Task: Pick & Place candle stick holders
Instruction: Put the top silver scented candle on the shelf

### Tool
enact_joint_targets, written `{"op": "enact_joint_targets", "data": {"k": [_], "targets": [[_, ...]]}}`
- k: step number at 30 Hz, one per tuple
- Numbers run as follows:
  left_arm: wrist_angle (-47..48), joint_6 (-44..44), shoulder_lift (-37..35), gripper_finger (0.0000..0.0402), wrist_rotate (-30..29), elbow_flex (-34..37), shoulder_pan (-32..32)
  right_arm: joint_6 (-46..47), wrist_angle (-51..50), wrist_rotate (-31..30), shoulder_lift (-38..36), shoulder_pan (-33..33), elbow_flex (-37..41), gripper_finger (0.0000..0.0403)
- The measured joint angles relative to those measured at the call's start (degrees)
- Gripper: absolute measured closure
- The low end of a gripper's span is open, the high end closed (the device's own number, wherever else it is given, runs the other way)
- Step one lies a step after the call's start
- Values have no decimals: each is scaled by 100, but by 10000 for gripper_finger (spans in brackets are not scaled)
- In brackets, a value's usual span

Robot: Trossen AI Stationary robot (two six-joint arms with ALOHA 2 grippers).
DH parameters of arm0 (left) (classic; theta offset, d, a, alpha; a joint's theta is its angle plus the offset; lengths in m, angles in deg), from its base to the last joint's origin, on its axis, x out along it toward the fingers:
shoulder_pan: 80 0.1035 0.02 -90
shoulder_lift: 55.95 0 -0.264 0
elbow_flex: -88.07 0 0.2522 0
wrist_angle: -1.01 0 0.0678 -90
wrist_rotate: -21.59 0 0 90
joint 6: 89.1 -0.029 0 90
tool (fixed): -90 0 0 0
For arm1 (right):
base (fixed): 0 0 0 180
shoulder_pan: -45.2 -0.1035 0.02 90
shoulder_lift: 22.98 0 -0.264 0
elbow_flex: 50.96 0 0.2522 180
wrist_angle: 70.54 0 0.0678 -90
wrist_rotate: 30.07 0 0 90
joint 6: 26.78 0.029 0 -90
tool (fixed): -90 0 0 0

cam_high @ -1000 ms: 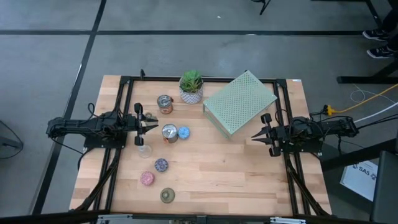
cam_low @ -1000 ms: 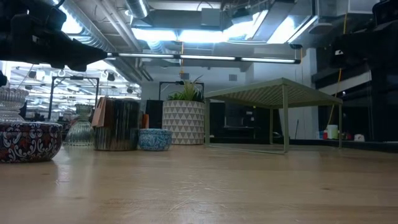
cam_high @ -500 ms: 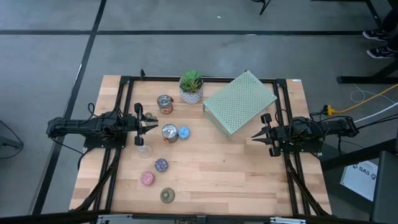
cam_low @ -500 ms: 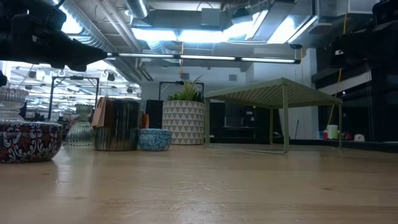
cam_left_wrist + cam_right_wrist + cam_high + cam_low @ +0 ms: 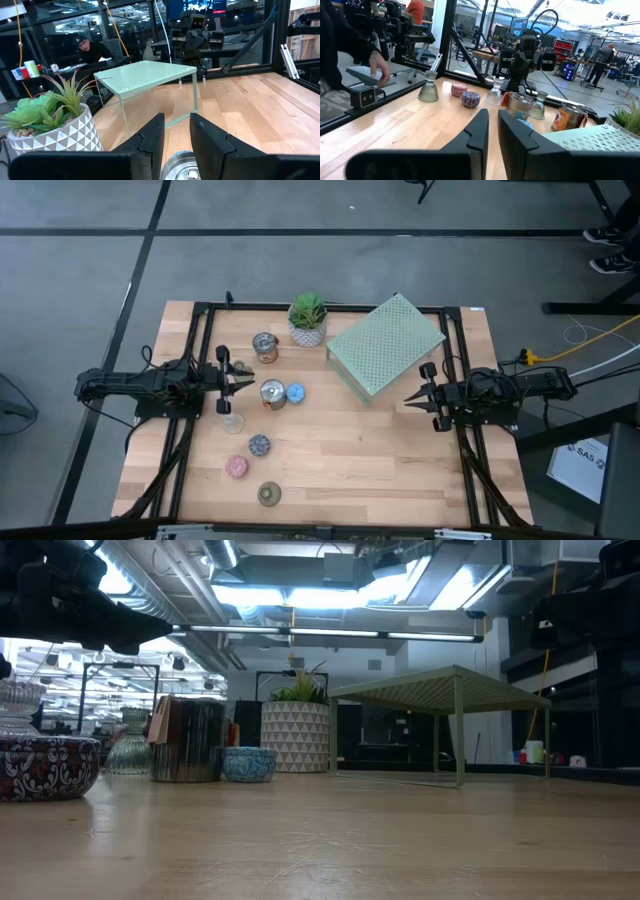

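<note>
Left of centre in the high view, the candle holders sit in a loose scatter: two shiny metal cups [image 5: 265, 347] and [image 5: 272, 393], a small blue cup [image 5: 295, 393] just beside the second, a clear glass holder [image 5: 233, 421], a purple mosaic cup [image 5: 259, 445], a pink cup [image 5: 236, 467] and an olive-gold holder [image 5: 269, 494] lowest in the frame. They look light and rigid; the glass one and the glazed ones are probably fragile and slick, so a grip across the rim or around the narrow waist seems safest.

Left gripper [image 5: 238, 385] hovers just beside the nearer metal cup, fingers slightly apart and holding nothing; right gripper [image 5: 413, 399] waits at mid-right, fingers nearly together, also unladen.

Everything rests on a pale wooden table [image 5: 380, 450], with a potted plant [image 5: 307, 319] and a green perforated stand [image 5: 385, 345] toward the upper middle. Beyond the table lies a workshop, with a person [image 5: 92, 47] visible in the left wrist view.
</note>
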Motion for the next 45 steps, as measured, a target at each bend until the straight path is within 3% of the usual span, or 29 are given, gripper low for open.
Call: {"op": "enact_joint_targets", "data": {"k": [45], "targets": [[2,-197,0,315,-2,-2,2,-2,1,-16,0,0,0,359]]}}
